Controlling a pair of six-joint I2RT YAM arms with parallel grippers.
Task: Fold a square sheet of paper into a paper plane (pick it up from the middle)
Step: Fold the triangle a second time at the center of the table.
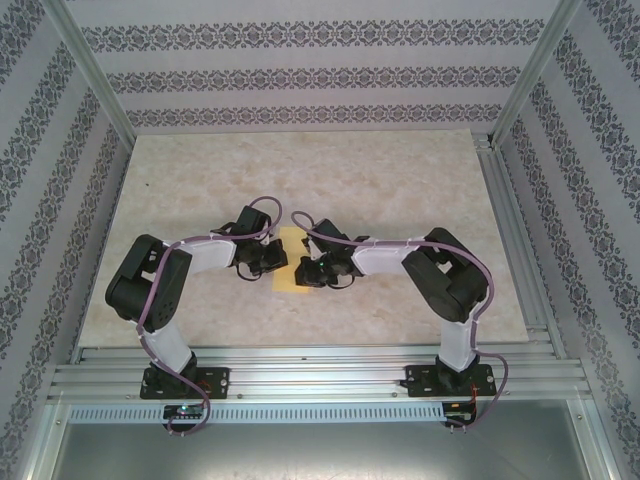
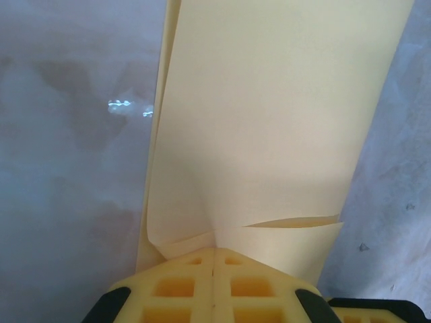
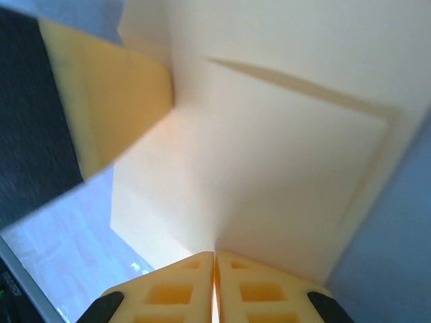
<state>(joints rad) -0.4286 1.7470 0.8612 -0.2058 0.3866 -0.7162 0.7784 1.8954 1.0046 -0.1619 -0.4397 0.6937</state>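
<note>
Sheet of paper (image 1: 291, 262): yellow-orange, out in the middle of the bench, caught right between the two grippers. From overhead just a narrow strip of it shows.
Left gripper (image 2: 214, 258): clenched tight, its yellow fingers pressed together on the near edge of the sheet, and the paper runs straight away from the tips.
Right gripper (image 3: 215, 258): still slightly open, fingers at the sheet from the opposite side.
Paper, left wrist view: more than one layer here, with a second edge peeking out along the left side and a small curled flap just above the fingertips.
Paper, right wrist view: folded panels, the other gripper's yellow finger at upper left and a straight crease slanting across the upper part.
Arms: elbows out wide, forearms angled inward, the wrists close together over the bench centre.
Bench (image 1: 400, 190): pale marbled surface under the paper.
Surroundings: patterned wallpaper walls (image 1: 300, 75) on three sides, and aluminium rails (image 1: 320, 375) along the near edge carrying both arm bases.
</note>
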